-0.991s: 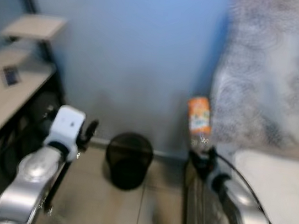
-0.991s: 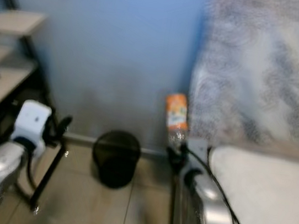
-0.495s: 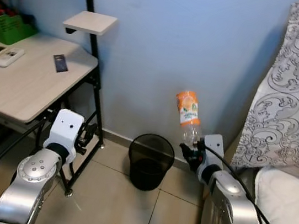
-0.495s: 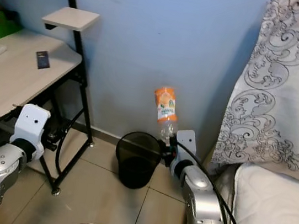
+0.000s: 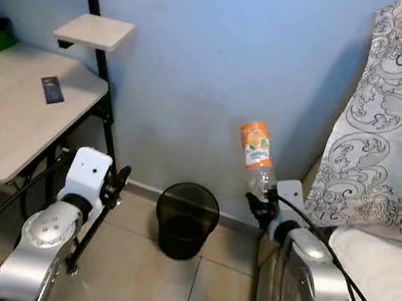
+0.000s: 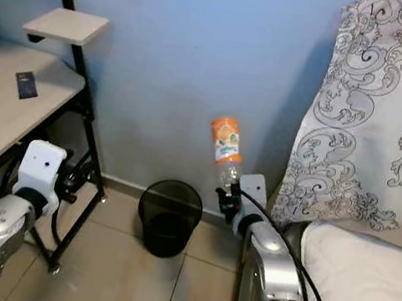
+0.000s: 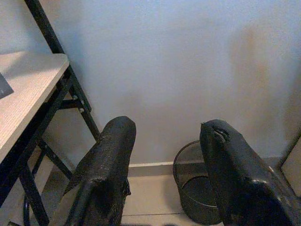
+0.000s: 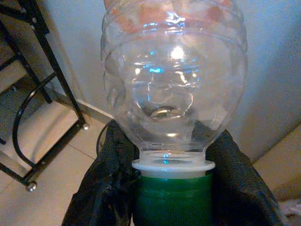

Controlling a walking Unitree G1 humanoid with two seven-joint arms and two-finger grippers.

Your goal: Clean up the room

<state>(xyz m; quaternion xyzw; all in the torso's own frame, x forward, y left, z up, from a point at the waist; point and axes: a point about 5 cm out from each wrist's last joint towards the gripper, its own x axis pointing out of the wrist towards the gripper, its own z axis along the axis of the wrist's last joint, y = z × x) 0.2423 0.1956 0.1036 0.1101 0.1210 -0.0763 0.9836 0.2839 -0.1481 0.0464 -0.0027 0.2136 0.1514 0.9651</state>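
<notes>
My right gripper [image 5: 259,204] is shut on the green cap end of an empty clear plastic bottle [image 5: 257,158] with an orange label, holding it upside down with its base tilted up toward the blue wall. The bottle's neck and cap [image 8: 171,200] sit between the black fingers [image 8: 237,186]. A black mesh waste bin [image 5: 185,219] stands on the tiled floor against the wall, to the left of and below the bottle. My left gripper [image 7: 167,169] is open with nothing between its fingers, held in front of the desk's black frame, and the bin [image 7: 200,188] is seen beyond it.
A light wooden desk [image 5: 10,120] on a black metal frame stands at the left, with a small raised shelf [image 5: 94,31] and a dark card [image 5: 51,90] on top. A patterned pillow [image 5: 393,140] and a white mattress [image 5: 387,289] are at the right.
The camera has shifted, so the desk lies further left in the picture and the bin nearer the middle. The bottle stays in my right gripper, and the left gripper stays open.
</notes>
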